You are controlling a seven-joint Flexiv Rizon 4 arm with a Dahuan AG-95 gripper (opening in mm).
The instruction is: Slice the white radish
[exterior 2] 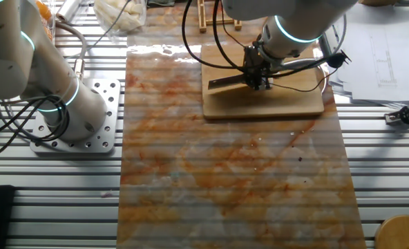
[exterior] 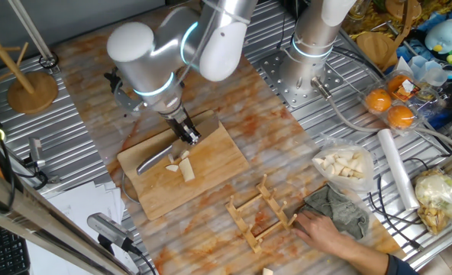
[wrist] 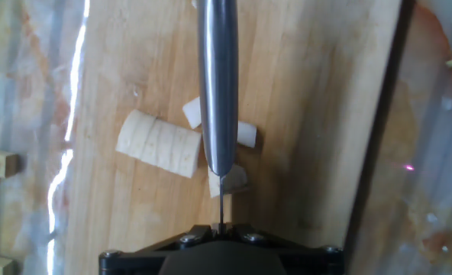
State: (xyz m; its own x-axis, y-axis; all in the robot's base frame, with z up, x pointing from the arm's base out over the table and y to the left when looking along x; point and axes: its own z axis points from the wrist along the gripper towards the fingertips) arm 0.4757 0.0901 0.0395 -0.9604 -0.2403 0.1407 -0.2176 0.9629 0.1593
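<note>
Slicing is judged partly done: the knife (wrist: 217,84) is grasped in the gripper (exterior: 188,136) over the white radish (wrist: 159,143) on the cutting board (exterior: 211,172), where small pieces are cut and one larger chunk is left.

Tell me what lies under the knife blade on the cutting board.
Under the knife blade lie small white radish pieces; a bigger chunk sits beside it on the cutting board. The blade covers the cut itself.
</note>
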